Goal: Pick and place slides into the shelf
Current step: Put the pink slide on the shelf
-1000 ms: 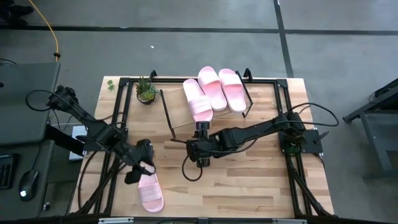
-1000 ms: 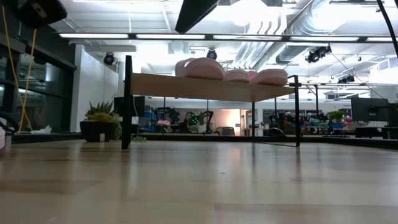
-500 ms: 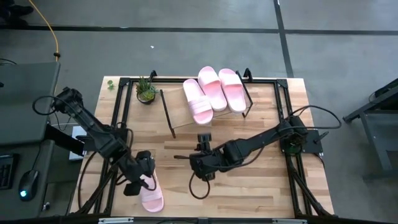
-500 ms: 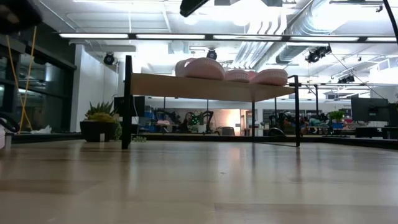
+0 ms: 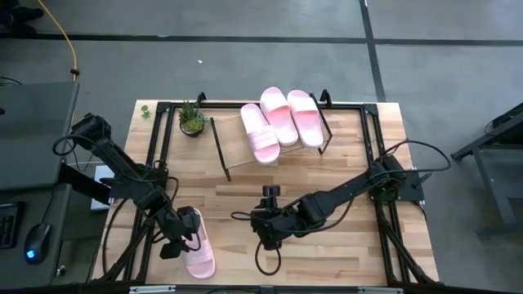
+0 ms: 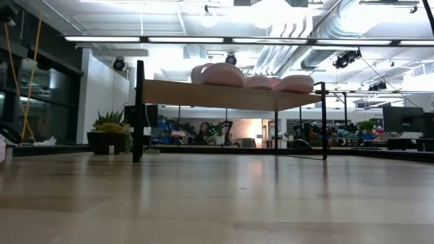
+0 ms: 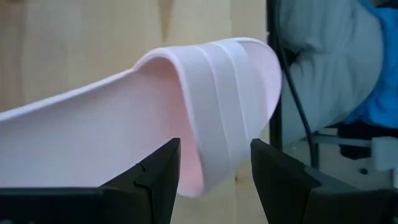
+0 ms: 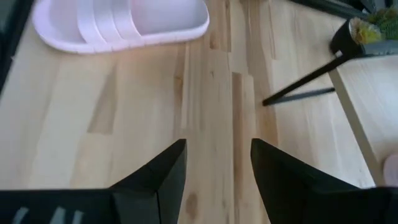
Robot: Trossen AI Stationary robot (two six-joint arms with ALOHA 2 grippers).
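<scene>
One slide (image 5: 198, 254) lies half hidden under the left pincer (image 5: 181, 237), its fingers apart.

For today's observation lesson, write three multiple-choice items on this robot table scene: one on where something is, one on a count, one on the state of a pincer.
1. Where does the fourth slide lie?
A. on the tabletop near the front left corner
B. on the shelf
C. beside the potted plant

2. How many slides rest on the shelf?
A. one
B. three
C. four

3. How is the left pincer?
A. shut on a slide
B. shut and empty
C. open, fingers on either side of the slide's strap

Answers:
1. A, the high view shows it on the wood there.
2. B, three pink slides lie side by side there.
3. C, the left wrist view shows a gap at each finger.
</scene>
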